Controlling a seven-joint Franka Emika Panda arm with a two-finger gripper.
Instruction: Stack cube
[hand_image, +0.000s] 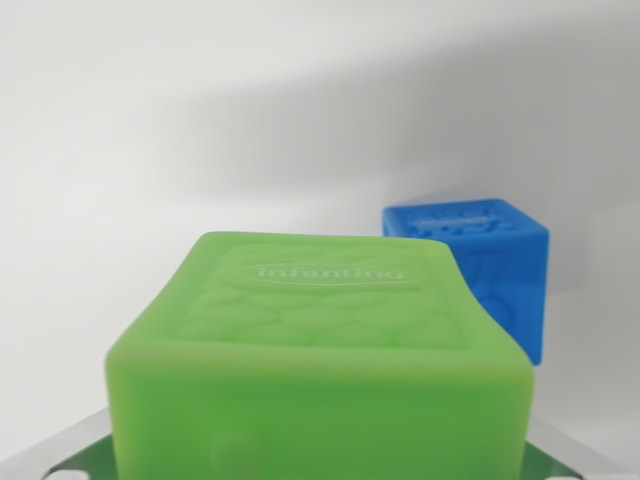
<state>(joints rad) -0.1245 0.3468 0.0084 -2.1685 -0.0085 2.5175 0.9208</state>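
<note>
- My only feed is the wrist view; the green cube (320, 360) fills the lower centre of it, very close to the lens and partly out of focus
- Its upper face carries an embossed oval logo and a raised leaf-like texture; edges and corners are rounded
- The blue cube (478, 265) sits behind it toward the wrist view's right, partly hidden by the green one, resting on the white surface (150, 150)
- Whether the two cubes touch, I cannot tell from this angle
- Pale parts at the two lower corners may belong to the gripper; I cannot tell whether its jaws stand apart or are clamped on the green cube
- Handling judgement: both cubes look like moulded soft plastic or rubber, so I expect them light, slightly yielding and fairly grippy, not fragile
- Take hold on two opposite flat side faces, at mid-height, clear of the rounded corners
- Moderate squeeze only; a soft body may bulge and tilt
- The embossed top may seat the stacked cube unevenly, so centre it before release
</note>
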